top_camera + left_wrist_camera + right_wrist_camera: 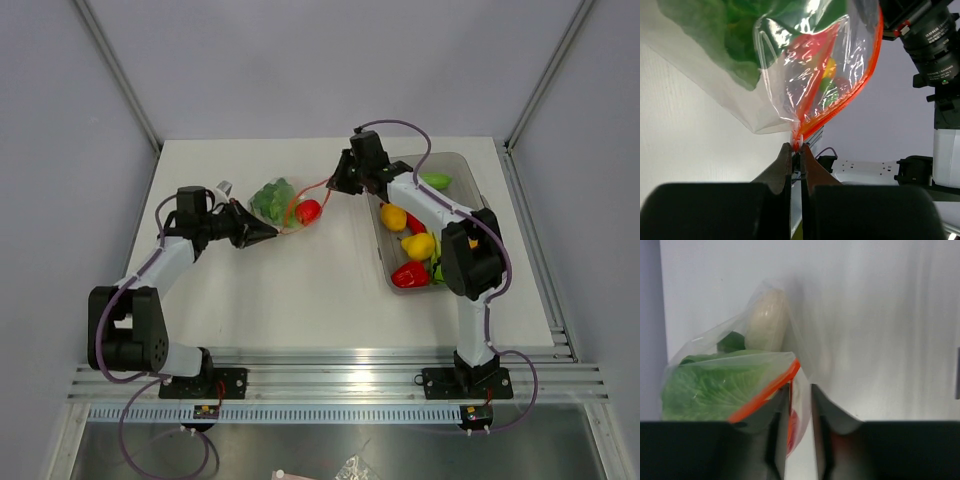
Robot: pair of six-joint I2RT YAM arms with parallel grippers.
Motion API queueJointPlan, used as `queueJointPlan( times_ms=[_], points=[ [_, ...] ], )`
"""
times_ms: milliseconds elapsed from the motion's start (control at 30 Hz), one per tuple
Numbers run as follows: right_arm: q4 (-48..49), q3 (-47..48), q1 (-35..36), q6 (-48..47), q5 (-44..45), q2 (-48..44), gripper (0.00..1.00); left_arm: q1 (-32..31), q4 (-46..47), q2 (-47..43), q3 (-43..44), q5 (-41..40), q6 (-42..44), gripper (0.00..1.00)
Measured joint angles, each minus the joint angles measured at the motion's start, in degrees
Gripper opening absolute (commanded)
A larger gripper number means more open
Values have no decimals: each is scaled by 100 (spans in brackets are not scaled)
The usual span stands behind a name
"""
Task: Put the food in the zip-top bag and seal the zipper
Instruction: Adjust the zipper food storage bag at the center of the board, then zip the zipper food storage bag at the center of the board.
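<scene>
Top external view shows one zip-top bag (280, 205) on the table (300, 290), left of centre and toward the far side, between the two grippers. It holds a green leafy piece (270, 198) and a red piece (308, 211). At the right stands one grey tub (467, 187) with seven loose pieces of food (418, 245), as far as I can count: two yellow, two red, two green, one orange. The left gripper (270, 233) is at the bag's near corner, the right gripper (333, 185) at its far right end.

Left wrist view: the left jaws are clamped tight on the end of the zipper (867, 80), the one orange strip along the bag's mouth. The film is wrinkled.

Right wrist view: the right jaws stand a little apart with the bag's edge between them, and they seem to pinch nothing. A third piece, white (767, 320), lies deep in the bag.

I judge the bag light, soft and slippery. The film folds under any push, so the stiffer strip is the place to hold. The glossy food looks hard and smooth — it may slip from the fingers.
</scene>
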Motion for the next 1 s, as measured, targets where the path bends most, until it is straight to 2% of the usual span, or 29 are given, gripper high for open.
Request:
queueJointPlan(
  times_ms=[100, 167, 400, 567, 700, 833, 1000],
  points=[
    [-87, -2, -13, 46, 76, -83, 60, -26, 68, -140, 37, -4, -4, 0],
    [-122, -85, -35, 61, 79, -240, 64, -76, 129, -151, 37, -7, -48, 0],
    [-208, -1572, 76, 345, 396, -2184, 61, -136, 374, -162, -103, -11, -271, 0],
    [186, -2529, 1049, 1064, 828, -3405, 62, -136, 470, -319, -476, -26, -345, 0],
    [658, -2973, 1880, 1781, 826, -3287, 74, -136, 437, -542, -710, -79, -321, 0],
    [1073, -3097, 2118, 2426, 774, -2638, 73, -136, 428, -822, -837, -175, -271, 0],
    [1801, -3803, 2133, 3327, 765, -2553, 70, -136, 415, -1119, -942, -236, -221, 0]
  ],
)
